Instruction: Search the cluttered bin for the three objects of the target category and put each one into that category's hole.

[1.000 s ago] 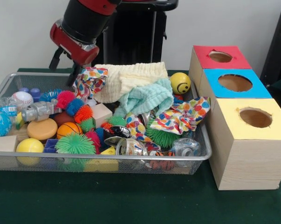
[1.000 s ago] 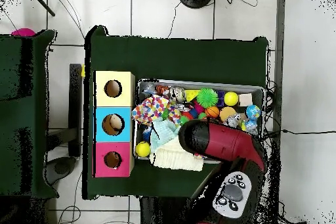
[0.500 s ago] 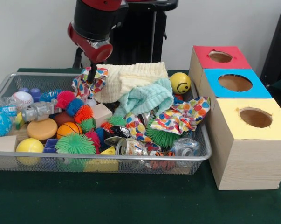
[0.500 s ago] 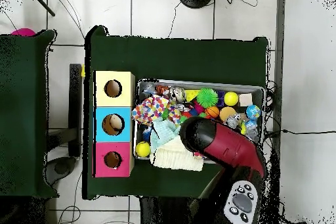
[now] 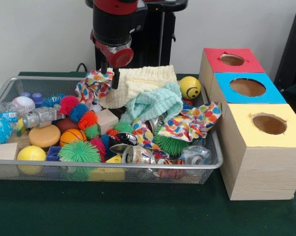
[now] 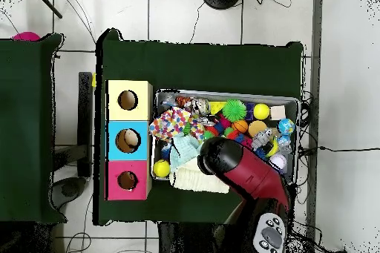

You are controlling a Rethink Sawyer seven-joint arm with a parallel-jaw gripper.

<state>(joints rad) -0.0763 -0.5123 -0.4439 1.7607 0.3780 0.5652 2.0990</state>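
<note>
We note the green worktop [image 5: 138, 211] bare at the near edge in the front view. On it sits the wire-mesh bin [image 5: 113, 169], w/ three wooden boxes just beside its picture-right end: yellow-topped box [image 5: 265, 147] nearest, blue-topped box [image 5: 246, 87] behind it, red-topped box [image 5: 231, 60] farthest. Each top has one round hole.

Near rim of bin, picture-left to right: wooden block [image 5: 4, 151], yellow ball [image 5: 31, 153], green spiky ball [image 5: 79, 151], clear shiny items approx. centre. Behind these we see an orange disc [image 5: 44, 135], a small basketball [image 5: 72, 135], red and blue spiky balls, a baseball [image 5: 23, 104] toward the left end. Mid-bin, a polka-dot cloth [image 5: 192, 122] lies draped toward the right rim; a mint knit cloth [image 5: 155, 103] is next to it. At the far side a cream knit cloth [image 5: 138, 83] is heaped, touching a second polka-dot cloth [image 5: 94, 83]. A yellow smiley ball [image 5: 190, 87] sits in the far right corner.

The gripper [image 5: 110, 74] hangs over the far side, its two fingers apart, holding nothing, tips just at the cream cloth's left edge; contact unclear. In the overhead view the arm [image 6: 237, 172] hides the gripper.
</note>
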